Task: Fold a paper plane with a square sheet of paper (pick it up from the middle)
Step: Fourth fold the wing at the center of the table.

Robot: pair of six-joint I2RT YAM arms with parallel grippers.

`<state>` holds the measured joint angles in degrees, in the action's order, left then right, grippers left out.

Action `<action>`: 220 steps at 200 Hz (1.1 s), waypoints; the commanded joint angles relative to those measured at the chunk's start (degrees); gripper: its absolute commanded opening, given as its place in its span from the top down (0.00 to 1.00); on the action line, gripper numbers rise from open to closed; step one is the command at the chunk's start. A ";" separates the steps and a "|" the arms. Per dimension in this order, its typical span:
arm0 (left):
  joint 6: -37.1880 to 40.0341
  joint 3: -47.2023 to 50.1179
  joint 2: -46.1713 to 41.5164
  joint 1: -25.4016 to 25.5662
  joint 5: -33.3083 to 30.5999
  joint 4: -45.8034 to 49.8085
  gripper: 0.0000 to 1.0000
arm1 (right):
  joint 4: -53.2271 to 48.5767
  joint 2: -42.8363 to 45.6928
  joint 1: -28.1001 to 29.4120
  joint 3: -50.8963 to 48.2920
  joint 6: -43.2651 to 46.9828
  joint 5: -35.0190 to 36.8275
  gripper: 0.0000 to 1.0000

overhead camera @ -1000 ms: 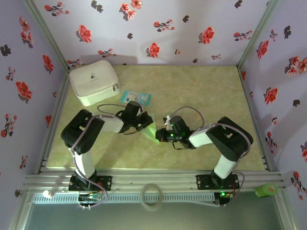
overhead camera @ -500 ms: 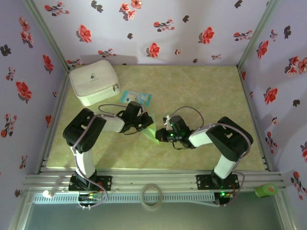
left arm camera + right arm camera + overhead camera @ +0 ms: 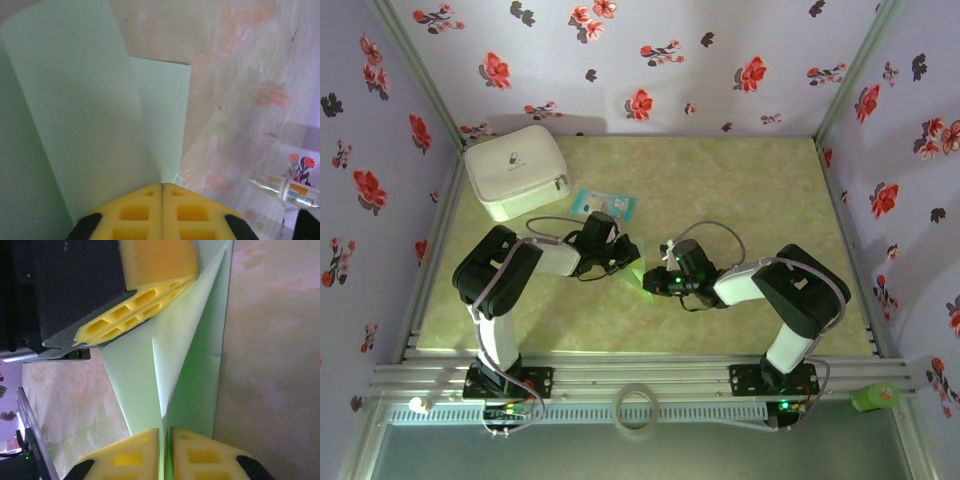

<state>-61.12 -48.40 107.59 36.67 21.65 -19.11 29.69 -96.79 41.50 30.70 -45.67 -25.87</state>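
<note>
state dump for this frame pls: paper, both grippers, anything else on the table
sheet: pale green, creased, held between the two arms near table centre
left gripper: shut on the sheet
right gripper: just opening on the sheet, opposite the left one
fold stage: flaps visible, no dart shape yet
white pouch: far left corner
packet: blue-and-white, lying flat right of the pouch, apart from it
</note>
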 commanded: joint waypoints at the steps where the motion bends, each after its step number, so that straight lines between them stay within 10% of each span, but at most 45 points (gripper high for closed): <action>1: 1.80 0.06 1.85 0.25 -1.20 2.90 1.00 | -6.19 1.38 -0.36 -0.49 -1.74 -3.63 0.86; 220: 1.50 0.51 2.03 0.27 -1.14 2.15 1.00 | -18.61 2.88 -0.54 -0.31 0.22 -6.12 0.91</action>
<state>-61.06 -48.40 107.63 36.67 21.67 -19.27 19.92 -94.06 41.12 30.65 -47.55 -31.16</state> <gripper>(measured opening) 0.055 0.104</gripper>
